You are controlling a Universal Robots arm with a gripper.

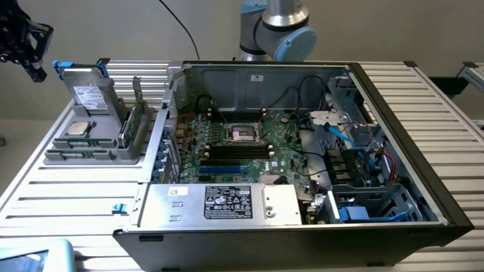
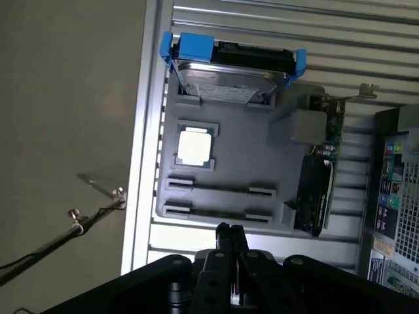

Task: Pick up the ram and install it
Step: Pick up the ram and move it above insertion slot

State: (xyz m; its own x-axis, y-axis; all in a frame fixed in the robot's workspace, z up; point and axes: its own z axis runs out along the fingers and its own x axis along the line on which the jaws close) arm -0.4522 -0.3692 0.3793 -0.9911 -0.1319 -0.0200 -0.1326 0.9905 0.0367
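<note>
We can barely resolve the ram (image 2: 219, 189): a thin dark strip, edge-on in a grey tray (image 2: 249, 157) slot near the processor (image 2: 194, 146). End effector (image 2: 229, 230) fingers are pressed together, holding nothing, hanging above the tray, apart from the ram.

Ribbed matt silver metal worktop (image 1: 68, 192); matt grey plastic tray (image 2: 229, 163); shiny metal-lidded processor (image 2: 194, 147); glossy blue plastic drive bracket (image 2: 195, 47); dull sheet-metal case (image 1: 257, 85); matt black gripper (image 2: 229, 230).

Robotics lab bench, opened desktop computer case (image 1: 250, 249), slatted metal table (image 1: 60, 192), grey parts holder (image 1: 113, 156), robot arm (image 1: 281, 25)
</note>
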